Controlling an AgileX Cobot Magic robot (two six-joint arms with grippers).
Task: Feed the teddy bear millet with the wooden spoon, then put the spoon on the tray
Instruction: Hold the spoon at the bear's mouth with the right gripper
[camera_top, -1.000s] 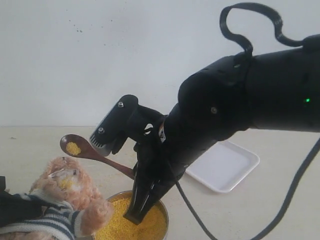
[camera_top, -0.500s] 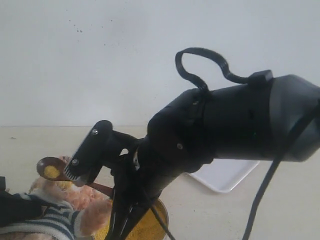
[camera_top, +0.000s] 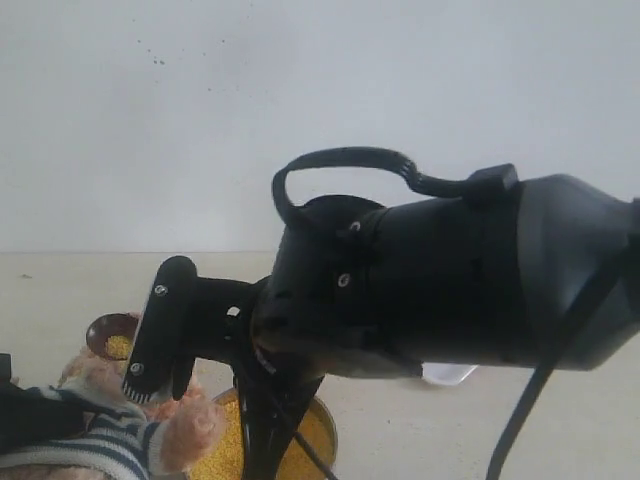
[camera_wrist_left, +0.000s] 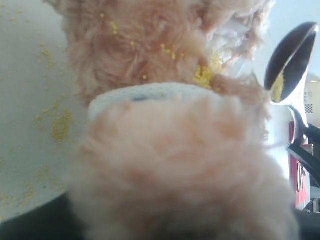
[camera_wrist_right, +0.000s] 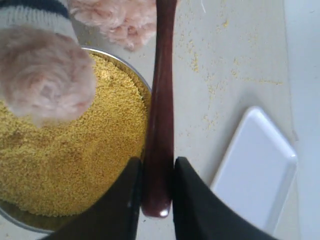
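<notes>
The right fingers (camera_wrist_right: 192, 200) are pinching the spoon (camera_wrist_right: 161, 125) by its handle end to offer millet (camera_top: 118, 346) at the bear's (camera_wrist_left: 165, 45) face, though I cannot tell whether the left fingers (camera_top: 22, 418) are gripping anything

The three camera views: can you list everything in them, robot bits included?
Teddy bear: one, light brown with striped shirt, beside the bowl, one paw over it.
Millet: yellow, heaped in the bowl; some in the spoon, on the bear's face and scattered on the table.
Metal bowl: one, silvery, next to the bear.
Wooden spoon: one, dark reddish-brown, raised by the bear's face.
Tray: one, white, beyond the bowl.
Table: one, pale beige.
Right gripper: black, clamped on the spoon's handle.
Right arm: black, with looped cable.
Left arm: black, at the bear's side, mostly hidden.
</notes>
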